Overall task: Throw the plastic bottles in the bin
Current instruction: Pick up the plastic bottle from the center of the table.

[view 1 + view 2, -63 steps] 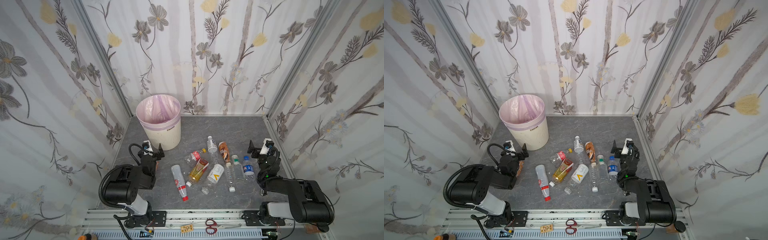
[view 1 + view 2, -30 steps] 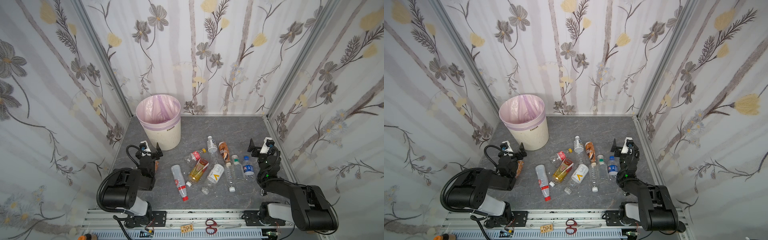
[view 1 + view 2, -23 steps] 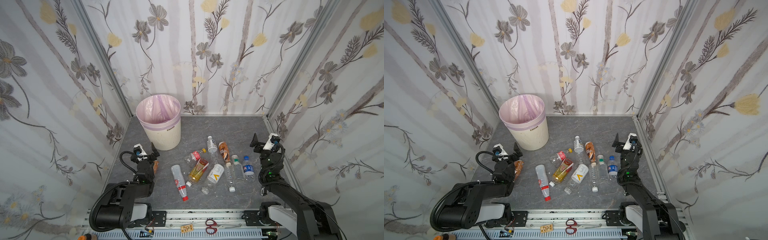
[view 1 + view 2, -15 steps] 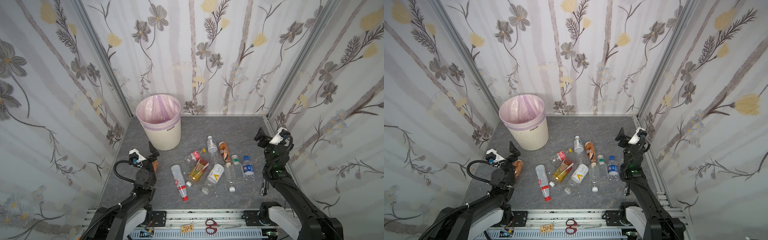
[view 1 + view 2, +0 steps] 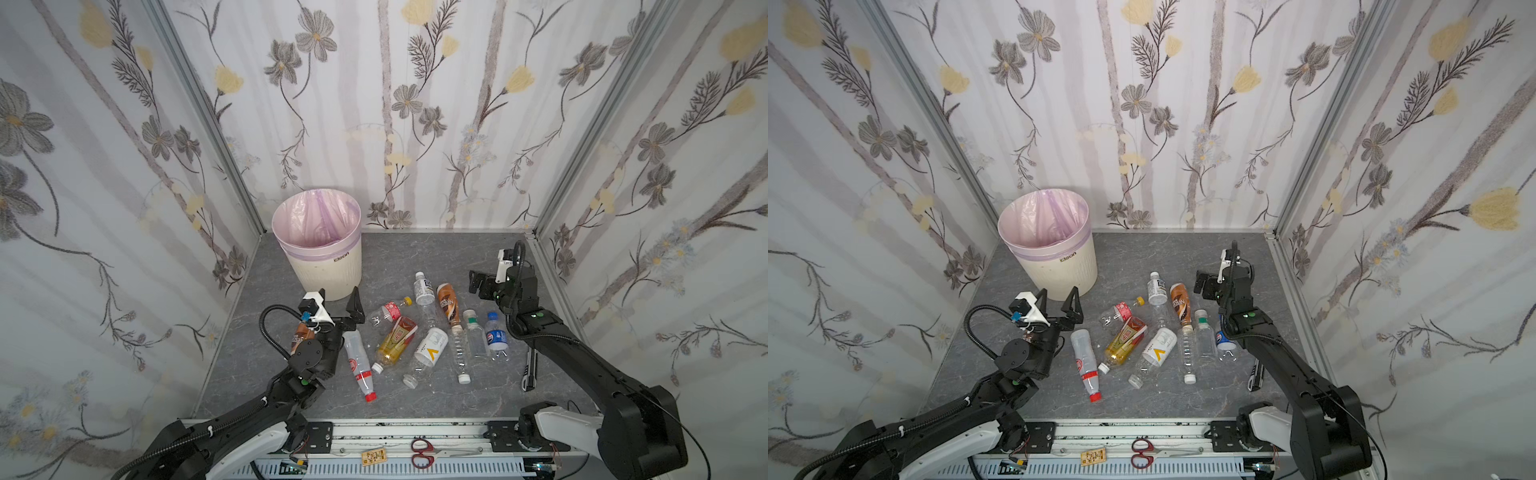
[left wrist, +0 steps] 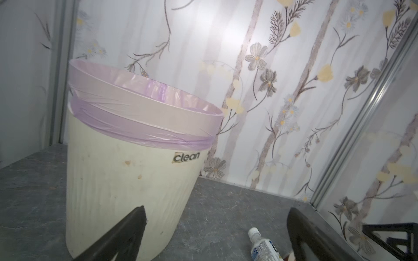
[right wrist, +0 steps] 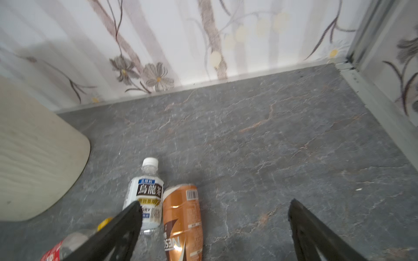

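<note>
The cream bin [image 5: 318, 266] [image 5: 1054, 270] with its pink liner stands at the back left. Several plastic bottles lie in a loose heap mid-table, among them a white-label bottle [image 5: 424, 288] [image 7: 147, 196], a brown bottle [image 5: 448, 305] [image 7: 182, 217], a red-capped bottle [image 5: 359, 365] and a blue-capped bottle [image 5: 496, 336]. My left gripper [image 5: 338, 299] [image 6: 217, 214] hovers open just in front of the bin [image 6: 126, 171], empty. Above the heap's far right end, my right gripper [image 5: 478, 284] [image 7: 214, 203] is open and empty, with the brown bottle beside one finger.
A dark utility knife [image 5: 530, 368] lies right of the heap, partly under my right arm. Red-handled scissors [image 5: 422, 453] rest on the front rail. Floral walls close in the table on three sides. Another brown bottle [image 5: 300, 334] lies under my left wrist.
Both arms have unfolded from low beside the heap and lifted. The left gripper moved toward the bin's front, and the right gripper swung over the heap's far end. The bottles stayed put.
</note>
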